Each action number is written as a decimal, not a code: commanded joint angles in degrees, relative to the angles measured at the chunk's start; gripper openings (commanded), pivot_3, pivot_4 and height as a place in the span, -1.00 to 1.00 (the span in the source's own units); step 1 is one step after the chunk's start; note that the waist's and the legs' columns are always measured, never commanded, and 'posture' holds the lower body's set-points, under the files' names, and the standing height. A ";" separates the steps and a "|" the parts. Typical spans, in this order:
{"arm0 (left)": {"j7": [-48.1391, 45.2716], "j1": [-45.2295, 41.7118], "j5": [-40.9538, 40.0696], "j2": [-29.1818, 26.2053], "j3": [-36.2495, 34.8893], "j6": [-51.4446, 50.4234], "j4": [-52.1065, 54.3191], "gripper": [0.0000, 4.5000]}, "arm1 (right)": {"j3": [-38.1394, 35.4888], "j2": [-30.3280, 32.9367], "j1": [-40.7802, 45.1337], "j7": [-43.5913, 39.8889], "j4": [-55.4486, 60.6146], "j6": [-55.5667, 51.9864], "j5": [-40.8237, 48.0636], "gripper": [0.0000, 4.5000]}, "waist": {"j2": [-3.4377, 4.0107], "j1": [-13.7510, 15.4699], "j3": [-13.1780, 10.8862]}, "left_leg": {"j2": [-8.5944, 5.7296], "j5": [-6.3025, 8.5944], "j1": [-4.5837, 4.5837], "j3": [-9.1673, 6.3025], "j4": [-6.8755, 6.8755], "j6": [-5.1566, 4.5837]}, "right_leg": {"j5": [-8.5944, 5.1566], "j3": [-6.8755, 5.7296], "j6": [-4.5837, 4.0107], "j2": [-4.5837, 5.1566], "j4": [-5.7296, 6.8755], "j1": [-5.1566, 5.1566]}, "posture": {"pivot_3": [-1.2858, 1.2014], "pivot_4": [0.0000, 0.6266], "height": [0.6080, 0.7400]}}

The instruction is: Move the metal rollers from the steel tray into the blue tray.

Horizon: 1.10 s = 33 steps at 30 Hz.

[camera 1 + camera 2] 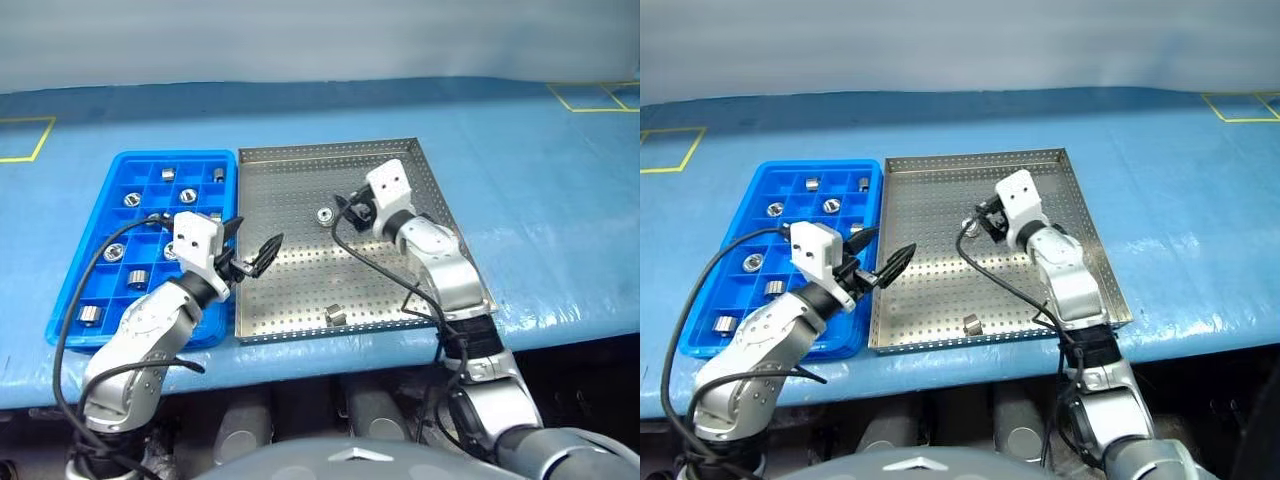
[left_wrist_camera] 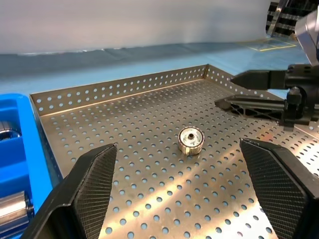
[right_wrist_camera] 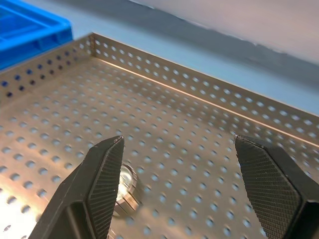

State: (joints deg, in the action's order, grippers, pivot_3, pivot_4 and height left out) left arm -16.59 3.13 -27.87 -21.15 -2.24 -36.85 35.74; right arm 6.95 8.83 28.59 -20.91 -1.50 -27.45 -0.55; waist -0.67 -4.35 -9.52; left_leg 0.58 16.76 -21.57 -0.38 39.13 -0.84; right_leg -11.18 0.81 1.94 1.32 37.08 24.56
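Step in hand: pick-up of next roller (image 1: 325,214) from steel tray (image 1: 300,160); right tool (image 1: 347,209) open, empty, just beside it; left tool (image 1: 252,250) open, empty, at tray edge; second roller (image 1: 335,316) near front rim; several already in blue tray (image 1: 135,160); next: straddle roller, close, lift

The two head eyes are looking forward and down from above, taking in the steel tray (image 1: 300,160), the blue tray (image 1: 135,165) beside it and both arms. The left wrist camera is riding low, peering across the perforated floor at a roller (image 2: 191,141). The right wrist camera is hovering closer, sharing that same roller and the tray's rim.
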 commanded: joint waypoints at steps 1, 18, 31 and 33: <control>0.36 1.61 -0.11 -0.63 -2.96 0.74 2.99 0.92 | 1.25 -1.34 1.83 -0.59 -3.48 3.07 0.63 0.65 | -0.01 0.54 0.01 | 0.02 0.00 -0.01 -0.02 -0.01 -0.01 | 0.00 -0.02 0.00 0.02 0.00 0.00 | 0.01 -0.52 1.00; 0.82 3.51 0.23 -0.10 -2.01 0.50 5.05 0.92 | 1.29 -2.69 3.41 1.85 -20.23 8.44 -1.31 0.65 | -0.03 2.59 0.02 | 0.00 0.10 -0.08 0.04 -0.01 -0.18 | 0.05 0.01 0.07 0.17 -0.18 0.00 | 0.02 -0.52 1.00; 0.30 3.36 0.13 -0.33 -2.17 0.47 4.65 0.92 | 0.62 -1.52 -0.76 0.31 -0.96 5.67 1.65 0.00 | -0.02 2.38 0.01 | 0.01 0.11 -0.10 0.04 -0.01 -0.20 | 0.05 0.02 0.09 0.17 -0.19 0.02 | 0.01 -0.52 1.00; -0.17 3.45 0.17 -0.57 -2.79 1.10 4.66 0.92 | 2.83 -1.46 -1.60 -2.34 5.07 2.99 3.28 0.00 | -0.02 2.32 0.01 | 0.01 0.11 -0.09 0.03 0.00 -0.20 | 0.05 0.01 0.09 0.17 -0.18 0.01 | 0.01 -0.52 1.00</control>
State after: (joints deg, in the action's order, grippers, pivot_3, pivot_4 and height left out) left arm -16.32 6.81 -27.61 -21.17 -4.02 -37.00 38.59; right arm 8.29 7.51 27.39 -21.17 -3.06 -22.99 0.95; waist -0.69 -2.03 -9.51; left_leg 0.59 16.87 -21.66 -0.35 39.12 -1.04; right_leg -11.13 0.82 2.02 1.48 36.91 24.58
